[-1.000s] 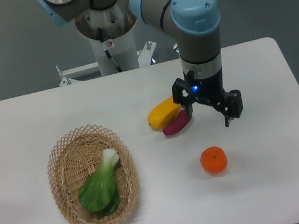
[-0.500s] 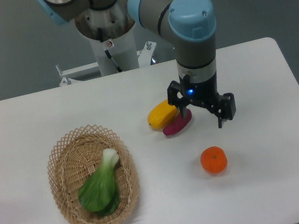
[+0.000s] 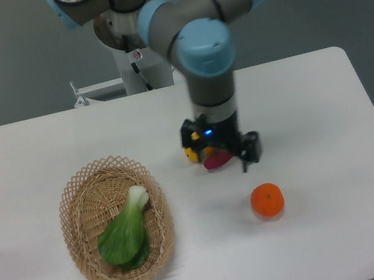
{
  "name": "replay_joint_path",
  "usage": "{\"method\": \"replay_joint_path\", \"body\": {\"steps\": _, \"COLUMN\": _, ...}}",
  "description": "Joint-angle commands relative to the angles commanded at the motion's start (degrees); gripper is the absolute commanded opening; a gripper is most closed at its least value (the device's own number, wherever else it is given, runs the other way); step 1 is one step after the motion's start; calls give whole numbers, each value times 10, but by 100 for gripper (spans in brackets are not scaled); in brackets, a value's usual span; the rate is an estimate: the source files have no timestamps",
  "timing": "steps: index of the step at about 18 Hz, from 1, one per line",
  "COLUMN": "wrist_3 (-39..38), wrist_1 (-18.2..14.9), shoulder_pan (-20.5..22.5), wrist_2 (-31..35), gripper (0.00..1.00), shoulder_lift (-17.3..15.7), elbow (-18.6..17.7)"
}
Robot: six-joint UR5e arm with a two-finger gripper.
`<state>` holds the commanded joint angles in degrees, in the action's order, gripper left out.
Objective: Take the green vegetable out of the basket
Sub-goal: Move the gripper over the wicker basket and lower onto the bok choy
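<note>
The green vegetable [image 3: 125,234], a bok choy with glossy leaves and a pale stalk, lies in the tan wicker basket [image 3: 76,210] at the front left of the table. My gripper [image 3: 221,161] hangs open and empty above the table's middle, well to the right of the basket. It stands over the yellow vegetable [image 3: 190,155] and the purple sweet potato [image 3: 214,160] and hides much of the first and part of the second.
An orange [image 3: 267,200] lies on the white table right of centre, just below the gripper. The robot base [image 3: 134,44] stands behind the table's far edge.
The arm has swung left, carrying the open gripper from right of the yellow and purple vegetables to over them, towards the basket. The bok choy has not moved.
</note>
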<state>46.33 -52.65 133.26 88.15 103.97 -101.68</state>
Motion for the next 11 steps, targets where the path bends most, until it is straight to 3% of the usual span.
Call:
{"method": "replay_joint_path", "body": {"steps": 4, "wrist_3": -84, "wrist_1": 10, "shoulder_pan": -50, "wrist_2": 0, "gripper": 100, "shoulder_lift": 8, "elbow": -7}}
{"method": "replay_joint_path", "body": {"steps": 11, "wrist_3": -96, "wrist_1": 23, "shoulder_pan": -127, "wrist_2": 13, "gripper": 100, "shoulder_lift": 53, "elbow": -13}}
